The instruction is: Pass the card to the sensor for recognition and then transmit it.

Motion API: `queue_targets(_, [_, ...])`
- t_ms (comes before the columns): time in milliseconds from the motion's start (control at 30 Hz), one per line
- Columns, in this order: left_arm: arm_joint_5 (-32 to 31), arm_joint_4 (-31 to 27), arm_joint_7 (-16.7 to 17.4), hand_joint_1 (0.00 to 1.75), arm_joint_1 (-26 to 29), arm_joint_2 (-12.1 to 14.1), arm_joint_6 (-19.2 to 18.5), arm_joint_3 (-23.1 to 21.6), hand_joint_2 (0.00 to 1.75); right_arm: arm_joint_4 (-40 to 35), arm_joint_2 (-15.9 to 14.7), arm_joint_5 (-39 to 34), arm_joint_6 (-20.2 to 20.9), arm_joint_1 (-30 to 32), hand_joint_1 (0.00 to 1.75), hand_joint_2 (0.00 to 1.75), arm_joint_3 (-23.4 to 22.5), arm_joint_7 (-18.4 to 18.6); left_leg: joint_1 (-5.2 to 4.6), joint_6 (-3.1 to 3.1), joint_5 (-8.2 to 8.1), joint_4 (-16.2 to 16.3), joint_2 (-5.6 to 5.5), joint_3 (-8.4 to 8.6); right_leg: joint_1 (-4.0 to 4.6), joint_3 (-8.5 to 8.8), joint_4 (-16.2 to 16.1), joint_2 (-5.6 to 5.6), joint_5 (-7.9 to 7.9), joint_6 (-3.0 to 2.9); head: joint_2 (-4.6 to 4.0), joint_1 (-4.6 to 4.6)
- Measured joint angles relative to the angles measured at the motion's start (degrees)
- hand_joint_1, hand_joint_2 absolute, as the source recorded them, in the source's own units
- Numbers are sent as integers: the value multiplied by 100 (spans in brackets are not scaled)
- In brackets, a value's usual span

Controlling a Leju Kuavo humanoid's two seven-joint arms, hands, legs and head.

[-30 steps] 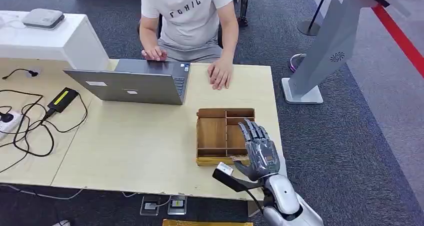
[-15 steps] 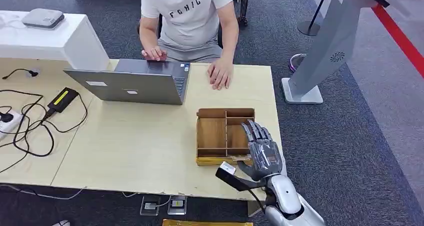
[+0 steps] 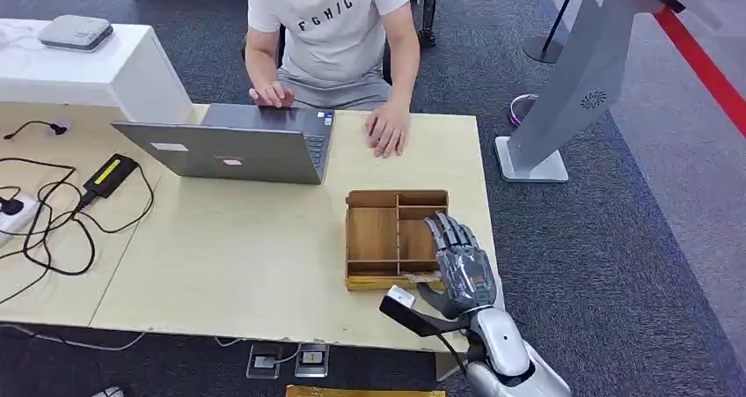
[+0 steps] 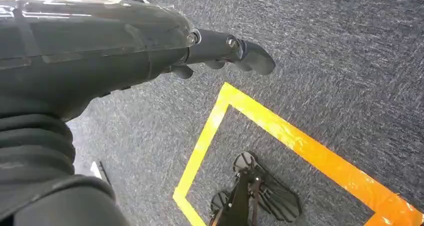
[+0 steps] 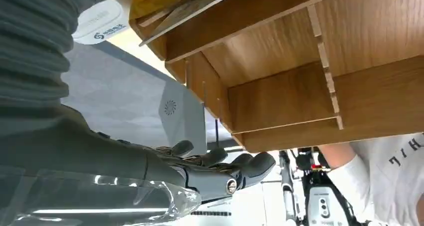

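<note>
My right hand [image 3: 462, 274] has slid a little nearer the box's [image 3: 374, 234] near right corner, fingers spread, holding nothing. The card is not picked up yet.

We note the right hand [image 3: 461, 269]: dark grey segmented fingers, glossy metallic back, silver-white forearm shell at its 5 o'clock, a black cable alongside. The left hand [image 4: 220, 48] shows a dark glossy casing, ribbed grey cover, visible screws.
</note>
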Motion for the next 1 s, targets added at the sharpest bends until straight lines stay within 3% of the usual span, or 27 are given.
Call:
queue_targets(167, [22, 0, 2, 0, -2, 2, 0, -22, 0, 0, 13, 2, 46, 3, 5, 175, 0, -4, 0, 0, 0, 0, 0, 0, 0, 1, 0, 0, 0, 0, 0, 0])
queue_targets(200, [31, 0, 0, 0, -3, 4, 0, -24, 0, 0, 18, 0, 61, 6, 159, 175, 0, -9, 0, 0, 0, 0, 0, 0, 0, 1, 0, 0, 0, 0, 0, 0])
queue_targets(233, [37, 0, 0, 0, -4, 7, 0, -26, 0, 0, 24, 0, 77, 11, 169, 175, 2, -9, 0, 0, 0, 0, 0, 0, 0, 1, 0, 0, 0, 0, 0, 0])
queue_targets(1000, [122, -4, 0, 0, -10, 48, 20, -116, 0, 0, 107, -70, 383, 18, 175, 175, 11, -15, 0, 0, 0, 0, 0, 0, 0, 2, 0, -1, 0, 0, 0, 0])
